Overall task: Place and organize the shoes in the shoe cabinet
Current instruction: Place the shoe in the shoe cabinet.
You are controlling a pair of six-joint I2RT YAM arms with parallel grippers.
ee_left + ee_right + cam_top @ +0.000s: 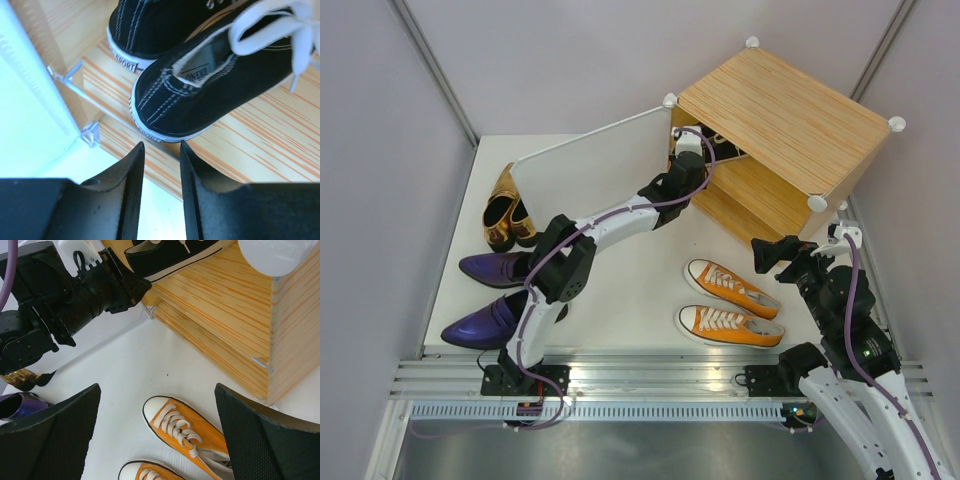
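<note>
Two black canvas sneakers with white laces lie side by side on the inner shelf of the light striped-grain wooden shoe cabinet. Their heels sit close to the shelf's front edge.

The left gripper hovers just outside that edge. Its two black fingers are parted by a narrow gap with nothing between them, and the tips are just short of the nearer heel, not touching it. The white translucent panel door is swung wide open to the left, and its hinge edge runs close beside this gripper.

The right gripper has its jaws spread wide and empty. It hangs over the white table, off the cabinet's front right corner with its round white knob.

Below it the pair of orange sneakers with white soles lies parallel, toes to the left. A bare strip of table separates the pair from the cabinet front.

The shiny gold pumps and the glossy dark purple loafers line the table's left side, beside the left arm. The pumps are near the door's free end, and one loafer is close to the table's near edge.

The white heel tab of the farther black sneaker reads "SPORT". A label inside the nearer one shows letters too cut off to read with certainty.
</note>
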